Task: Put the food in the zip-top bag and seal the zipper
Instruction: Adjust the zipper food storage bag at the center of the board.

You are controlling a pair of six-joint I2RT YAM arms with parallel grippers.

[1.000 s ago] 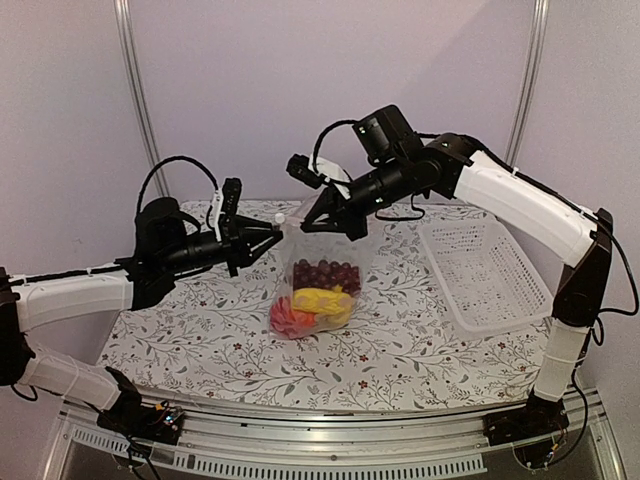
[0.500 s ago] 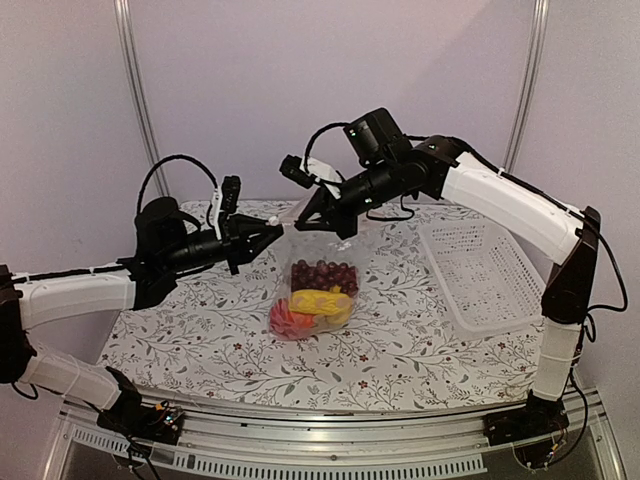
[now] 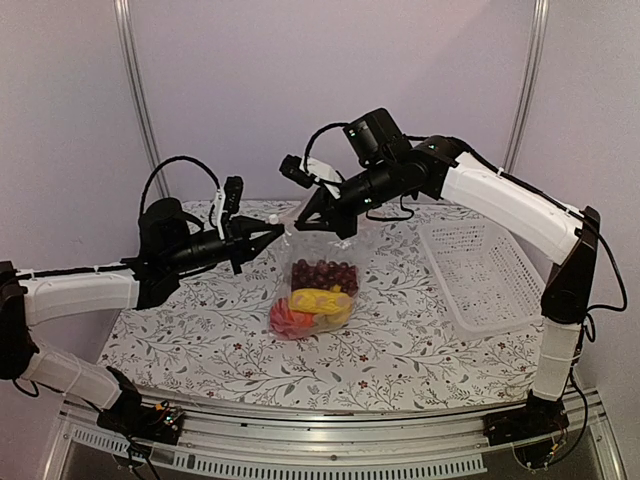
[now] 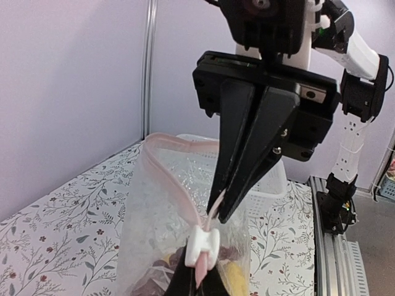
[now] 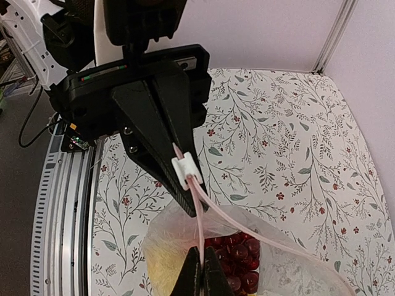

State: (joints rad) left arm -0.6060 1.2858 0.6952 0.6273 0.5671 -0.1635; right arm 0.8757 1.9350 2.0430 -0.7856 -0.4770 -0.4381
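Observation:
The zip-top bag [image 3: 322, 262] hangs upright between my two grippers, its bottom on the table. It holds the food: dark red grapes [image 3: 325, 273], yellow pieces [image 3: 322, 300] and a red piece [image 3: 288, 318]. The zipper is a pink strip [image 5: 213, 206] with a white slider [image 4: 203, 242]. My left gripper [image 3: 277, 229] is shut on the strip's end right behind the slider, as the left wrist view [image 4: 199, 282] shows. My right gripper [image 3: 300, 222] is shut on one side of the strip [image 5: 202, 271], a short way from the slider [image 5: 185, 170]. The two sides of the strip part beyond the slider, so the mouth gapes.
A white mesh basket [image 3: 485, 268] stands on the right of the flowered tablecloth [image 3: 200, 330]; it also shows behind the bag in the left wrist view [image 4: 274, 177]. The back wall and its metal posts [image 3: 137, 100] stand close behind the arms.
My right gripper has moved slightly left along the bag's mouth towards my left gripper. The bag's top is pulled more to the left. The left arm has barely moved.

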